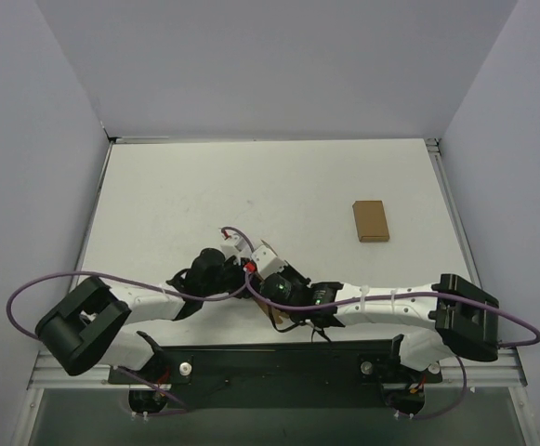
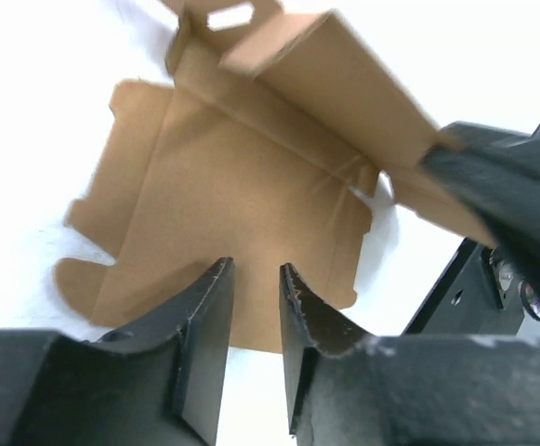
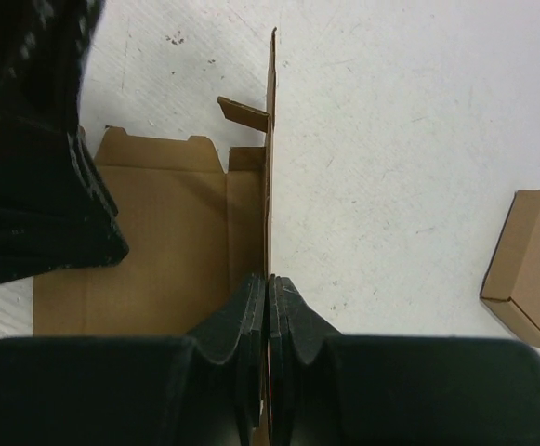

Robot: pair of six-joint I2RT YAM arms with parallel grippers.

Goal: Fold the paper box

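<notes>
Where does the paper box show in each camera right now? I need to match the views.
Top external: the paper box sits low centre between the arm tips and is mostly hidden.
Left wrist: the paper box fills the middle, lying flat with one flap raised at upper right.
Right wrist: the paper box lies left of centre, its raised flap edge-on up the middle.
Shared landmark: the right gripper pinching that raised flap.

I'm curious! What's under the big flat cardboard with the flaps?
The paper box lies mostly flat on the white table, which shows around it. Anything directly beneath is covered.
</notes>
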